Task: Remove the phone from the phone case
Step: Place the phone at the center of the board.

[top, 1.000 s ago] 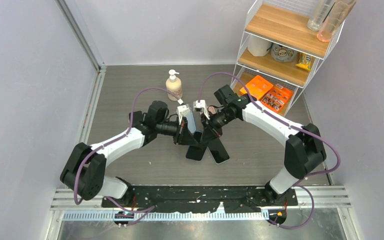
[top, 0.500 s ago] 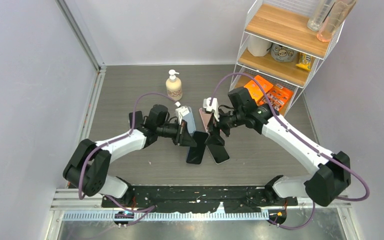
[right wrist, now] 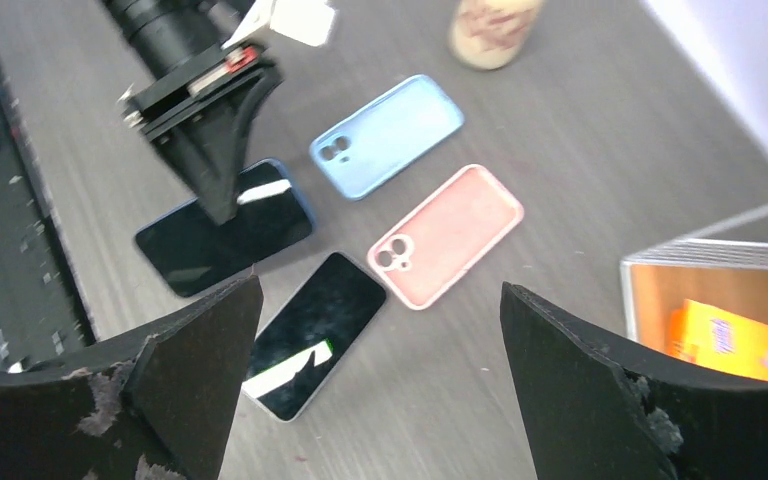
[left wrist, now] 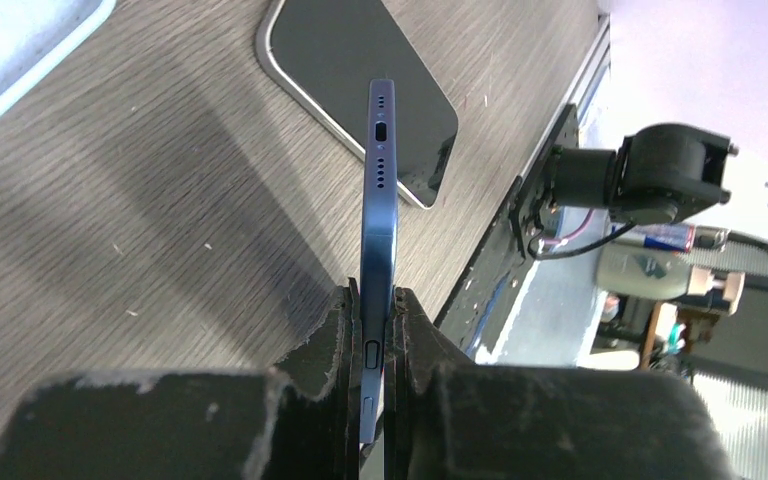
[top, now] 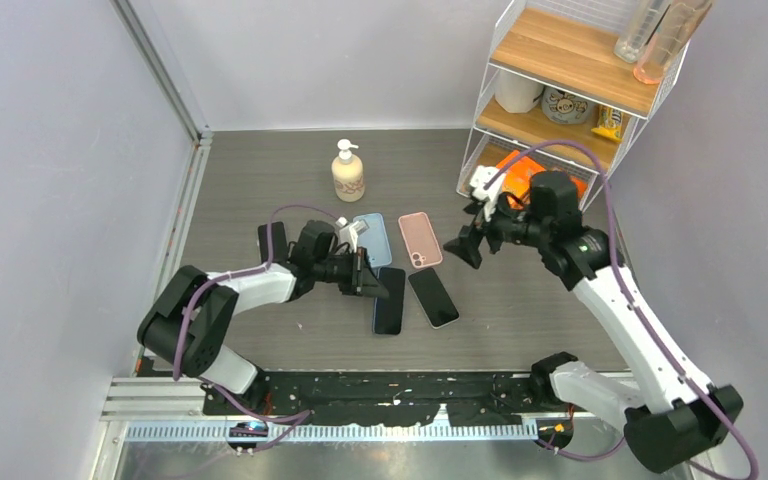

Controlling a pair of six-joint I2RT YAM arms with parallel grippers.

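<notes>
Phone point(left wrist: 380, 230) partly hidden by left jaws

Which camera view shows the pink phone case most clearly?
The right wrist view: the pink case lies whole, close and unblocked, with its camera cutout plain. The top external view shows the pink case too, but smaller. The left wrist view does not show it.

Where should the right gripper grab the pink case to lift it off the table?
Take the pink case by its two long side walls, about mid-length, clear of the camera cutout end. Come straight down from above: it lies flat on the table, so likely only its narrow width will fit between the fingers. The right gripper is open and is the nearer one.
</notes>
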